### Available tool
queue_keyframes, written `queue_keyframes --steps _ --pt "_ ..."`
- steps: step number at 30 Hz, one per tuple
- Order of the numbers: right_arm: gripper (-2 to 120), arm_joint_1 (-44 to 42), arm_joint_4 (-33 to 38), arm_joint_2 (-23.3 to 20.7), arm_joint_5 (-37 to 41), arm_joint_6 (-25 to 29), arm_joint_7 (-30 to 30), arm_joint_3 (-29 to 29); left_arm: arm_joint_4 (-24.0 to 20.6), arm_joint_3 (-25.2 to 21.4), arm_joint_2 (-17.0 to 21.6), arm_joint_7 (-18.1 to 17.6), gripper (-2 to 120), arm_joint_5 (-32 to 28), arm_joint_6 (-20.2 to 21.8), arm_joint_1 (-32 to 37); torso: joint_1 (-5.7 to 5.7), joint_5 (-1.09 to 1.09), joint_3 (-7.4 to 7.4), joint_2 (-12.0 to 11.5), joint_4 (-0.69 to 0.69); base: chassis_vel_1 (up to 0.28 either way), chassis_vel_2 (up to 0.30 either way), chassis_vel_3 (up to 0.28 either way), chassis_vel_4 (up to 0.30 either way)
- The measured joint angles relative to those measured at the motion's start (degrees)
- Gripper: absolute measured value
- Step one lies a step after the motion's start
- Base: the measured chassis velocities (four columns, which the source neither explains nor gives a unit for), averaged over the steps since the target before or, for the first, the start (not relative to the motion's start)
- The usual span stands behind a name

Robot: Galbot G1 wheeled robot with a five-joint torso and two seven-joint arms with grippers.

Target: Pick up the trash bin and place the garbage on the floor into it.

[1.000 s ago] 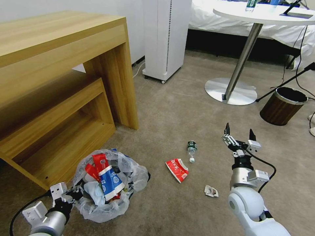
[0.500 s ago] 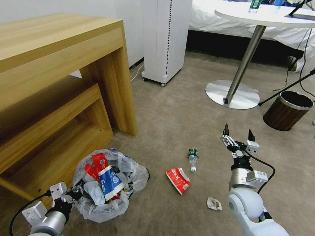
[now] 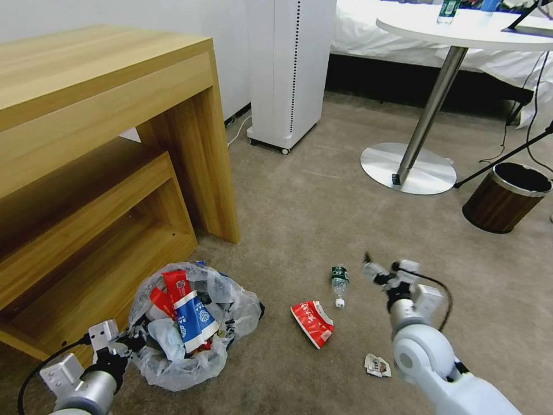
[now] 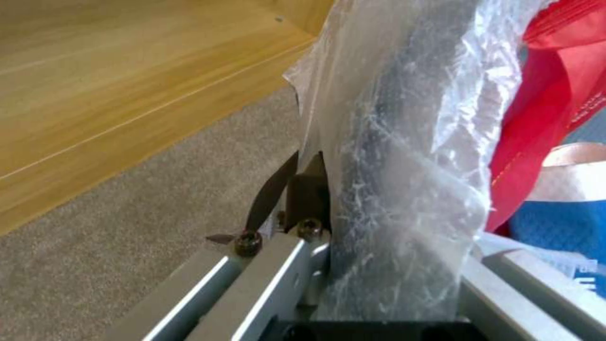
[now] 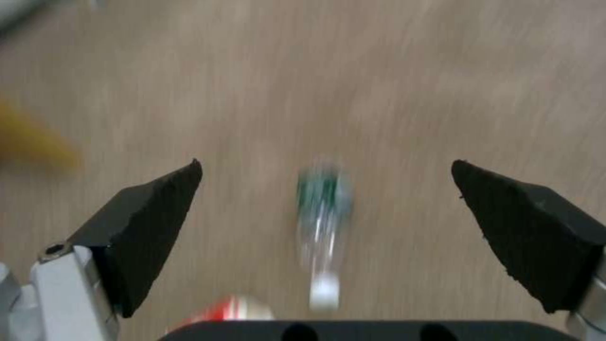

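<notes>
Beige carpet floor (image 3: 288, 219) open all round right gripper (image 3: 385, 271); jaws spread wide, nothing held. Clear bottle (image 3: 339, 281) lies just left of it, centred between the tips in wrist cam (image 5: 322, 227). Red wrapper (image 3: 313, 323) beside bottle. Left gripper (image 3: 118, 346) clamped on trash bin (image 3: 190, 323) liner rim, wood desk (image 3: 115, 144) edge close behind. Vs 0.5 s ago: right arm swung left and lower toward bottle.

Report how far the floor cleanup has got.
Done: the trash bin, gripped at its bag rim by the left gripper, already holds red and blue wrappers. In hand: the right gripper, open, lines up over the bottle. Left on the carpet: that bottle, a red wrapper and a small scrap.
</notes>
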Motion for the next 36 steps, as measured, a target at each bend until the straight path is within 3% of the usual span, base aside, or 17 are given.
queue_keyframes --steps 7,9,15,22,28,36 --pt "100 4.7 -4.9 -1.1 4.6 -8.8 2.3 -6.9 0.7 0.5 0.5 -0.1 0 -0.2 -0.1 -1.3 0.0 -0.01 0.0 0.0 -0.02 0.0 0.0 0.0 0.0" --pt "100 7.3 -8.9 -1.0 3.4 -11.2 2.2 -11.7 1.2 0.5 0.6 -0.1 0 -0.3 -0.1 -1.6 0.0 0.02 0.0 0.0 -0.02 0.0 0.0 0.0 0.0" --pt "100 11.6 -13.9 -0.4 1.3 -13.2 0.2 -18.9 1.3 0.7 0.0 -0.2 0 -0.2 -0.1 -1.8 0.0 0.01 0.0 0.0 0.0 0.0 0.0 0.0 0.0" --pt "100 14.1 -17.1 0.5 -1.0 -14.0 -2.5 -22.7 1.8 1.2 0.3 -0.2 0 -0.4 -0.1 -2.7 0.0 0.01 0.0 0.0 0.0 0.0 0.0 0.0 0.0" --pt "100 16.4 -23.8 2.1 -5.2 -11.4 -5.5 -25.0 3.5 1.8 0.9 -0.3 0 -0.9 0.0 -4.2 0.0 0.0 0.01 0.0 -0.01 0.0 0.0 0.0 0.0" --pt "100 19.6 -27.1 3.3 -12.4 -6.1 -11.7 -28.4 4.1 1.8 0.8 -0.4 0 -1.3 0.1 -5.0 0.0 0.01 0.0 0.0 0.0 0.0 0.0 0.0 0.0"
